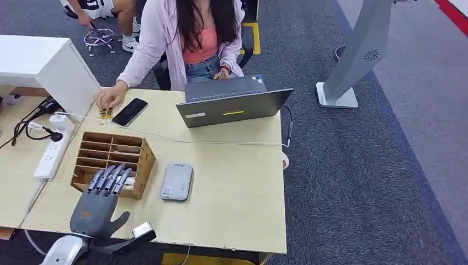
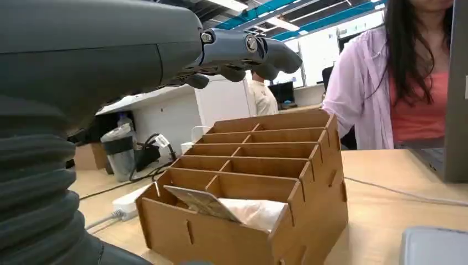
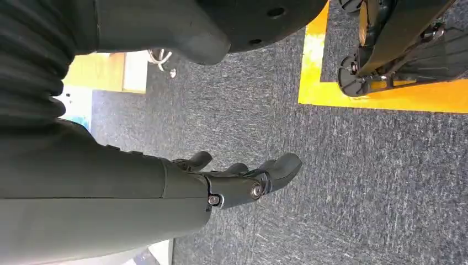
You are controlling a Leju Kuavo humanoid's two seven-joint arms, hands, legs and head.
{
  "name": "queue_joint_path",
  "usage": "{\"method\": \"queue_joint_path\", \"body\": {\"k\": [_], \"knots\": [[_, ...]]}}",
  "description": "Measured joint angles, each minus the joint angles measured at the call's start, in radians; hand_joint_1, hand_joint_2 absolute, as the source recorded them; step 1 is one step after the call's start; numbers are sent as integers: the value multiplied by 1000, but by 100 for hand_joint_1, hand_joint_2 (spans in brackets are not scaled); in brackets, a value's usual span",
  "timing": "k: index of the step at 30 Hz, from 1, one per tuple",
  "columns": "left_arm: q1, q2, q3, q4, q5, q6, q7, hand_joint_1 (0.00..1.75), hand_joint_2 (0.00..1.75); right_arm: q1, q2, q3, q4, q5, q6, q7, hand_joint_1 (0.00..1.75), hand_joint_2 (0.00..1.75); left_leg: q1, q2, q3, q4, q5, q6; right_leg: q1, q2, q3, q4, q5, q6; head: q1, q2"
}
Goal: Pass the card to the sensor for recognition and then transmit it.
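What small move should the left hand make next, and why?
Probably lower the left hand into the near compartment of the wooden rack to grip the card. The hand hovers open over the rack's near edge, holding nothing, and the card leans there untouched, not yet taken to the sensor.

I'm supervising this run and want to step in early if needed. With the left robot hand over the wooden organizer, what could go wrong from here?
The card lies tilted in the near compartment against white wrapping, so the left robot hand may pinch both or miss.

Its fingers hover above thin dividers; pressing down could shove the wooden organizer toward the sensor beside it.

A white cable crosses the table behind and could snag.
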Motion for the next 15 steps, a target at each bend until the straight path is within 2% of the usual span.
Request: {"method": "queue_joint_path", "body": {"k": [15], "knots": [[2, 8, -2, 12, 13, -22, 0, 0, 175, 0, 0, 0, 0, 0, 0, 0, 0, 175, 0, 0, 0, 0, 0, 0, 0, 0, 0, 0, 0, 0, 0, 0]]}}
